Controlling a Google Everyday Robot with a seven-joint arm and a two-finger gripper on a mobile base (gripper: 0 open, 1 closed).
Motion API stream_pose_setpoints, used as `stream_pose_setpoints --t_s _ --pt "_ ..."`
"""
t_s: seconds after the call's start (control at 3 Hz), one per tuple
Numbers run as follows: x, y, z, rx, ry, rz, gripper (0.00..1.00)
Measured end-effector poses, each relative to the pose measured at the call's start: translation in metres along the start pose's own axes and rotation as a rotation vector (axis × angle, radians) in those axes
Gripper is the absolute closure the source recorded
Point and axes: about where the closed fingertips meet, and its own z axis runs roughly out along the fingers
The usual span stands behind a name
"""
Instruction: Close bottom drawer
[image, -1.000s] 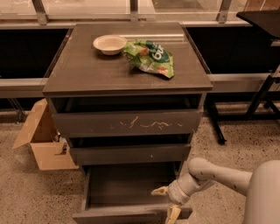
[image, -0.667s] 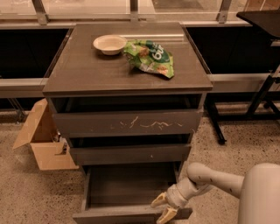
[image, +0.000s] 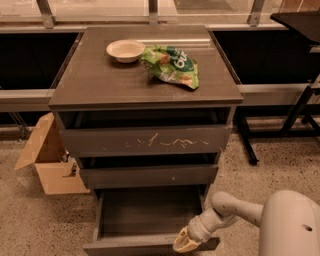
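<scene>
Foremost, we mark the claw (image: 186, 243), low in view, touching the top rim of the front panel of the bottom drawer (image: 145, 215), toward that panel's right end; it is closed. This drawer is dark grey-brown, plain-fronted and handle-less, and its wide shallow box stands drawn out of the table (image: 95, 85), reaching left of and behind the claw. We count three drawers, including the middle drawer (image: 150, 176) and the scratched top drawer (image: 145, 141). We also count one bowl (image: 125, 50), one green bag (image: 172, 65) and one cardboard box (image: 47, 160).
</scene>
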Motion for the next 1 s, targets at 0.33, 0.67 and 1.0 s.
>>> stream_pose_setpoints --t_s 0.33,0.67,1.0 --pt "0.004 -0.002 0.003 -0.001 -0.006 0.005 1.00" --pt "0.004 -0.002 0.004 -0.002 -0.005 0.006 1.00" --pt "0.015 -0.003 0.022 -0.011 0.042 -0.001 1.00"
